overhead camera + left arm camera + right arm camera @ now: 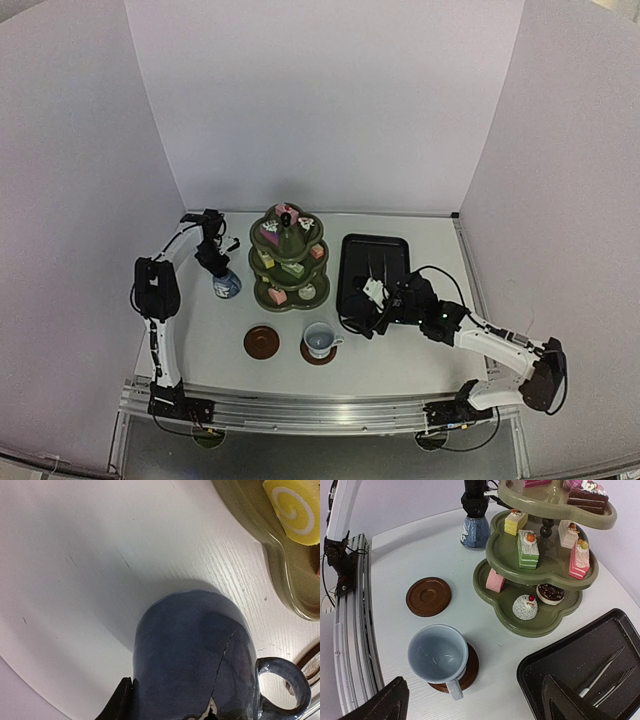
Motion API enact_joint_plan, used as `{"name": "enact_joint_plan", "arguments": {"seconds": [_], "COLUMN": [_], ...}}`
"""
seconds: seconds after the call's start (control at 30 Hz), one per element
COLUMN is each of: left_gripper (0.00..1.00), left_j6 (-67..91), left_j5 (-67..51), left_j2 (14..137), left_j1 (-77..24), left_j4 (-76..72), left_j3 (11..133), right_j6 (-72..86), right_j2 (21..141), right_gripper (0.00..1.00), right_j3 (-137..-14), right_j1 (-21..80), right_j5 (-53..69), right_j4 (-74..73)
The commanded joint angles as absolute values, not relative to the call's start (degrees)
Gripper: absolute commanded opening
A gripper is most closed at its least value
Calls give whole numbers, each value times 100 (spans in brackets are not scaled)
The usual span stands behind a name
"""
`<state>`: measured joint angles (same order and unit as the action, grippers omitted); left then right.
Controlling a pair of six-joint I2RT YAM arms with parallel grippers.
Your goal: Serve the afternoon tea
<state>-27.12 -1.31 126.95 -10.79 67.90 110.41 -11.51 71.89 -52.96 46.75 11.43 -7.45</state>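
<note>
Afternoon tea is mostly laid out at the centre of the top view. The olive-green stand (530, 630) carries small cakes (528, 549) on all three tiers, and the pale cup (437, 655) sits below it on one brown coaster (470, 672), handle towards the right edge of the frame. The second coaster (428, 596) lies bare just left of the cup, which suggests it is reserved for the small blue jug (475, 530). That jug stands on the table (200, 340), left of the stand in the top view and near it but not touching. The left gripper (212, 258) comes down on the jug from above with its fingers clenched on the upper part. Gripping from the top probably keeps the jug upright and the handle free. The base has not left the table. The right gripper (370, 302) hangs over the lower left corner of the black tray (560, 665), fingers spread wide and holding nothing. The thin metal tongs (602, 672) lie on the tray, apparently put aside now that the cakes are on the stand.
</note>
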Motion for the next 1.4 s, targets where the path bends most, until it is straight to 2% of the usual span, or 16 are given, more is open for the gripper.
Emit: {"name": "enact_joint_plan", "arguments": {"seconds": [0.0, 0.4, 0.63, 0.77, 1.0, 1.2, 1.37], "left_gripper": [11, 10, 16, 16, 26, 26, 26], "left_j6": [-1890, -449, 432, 1096, 1927, 2358, 2525], "left_j5": [-55, 205, 180, -124, -491, -651, -461], "left_j2": [11737, 10026, 9215, 9106, 9114, 9192, 9305], "left_j1": [-1063, -1579, -2291, -2447, -3309, -3566, -3857], "left_j4": [7132, 7664, 7543, 7334, 6946, 6718, 6559], "left_j3": [10848, 9205, 8328, 8196, 8086, 7742, 7724], "right_j6": [-1143, -1234, -1070, -996, -1012, -1149, -1288], "right_j2": [7442, 8223, 8306, 8297, 8191, 8060, 8399], "right_gripper": [90, 89, 89, 89, 89, 89, 89], "right_j3": [-5757, -6375, -6251, -6109, -5936, -5781, -5949], "right_j1": [4945, 5585, 5762, 5826, 5864, 5935, 6011], "right_j5": [1075, 766, 469, 319, 156, 25, 267], "right_j4": [-694, -456, -63, 111, 197, 405, 493]}}
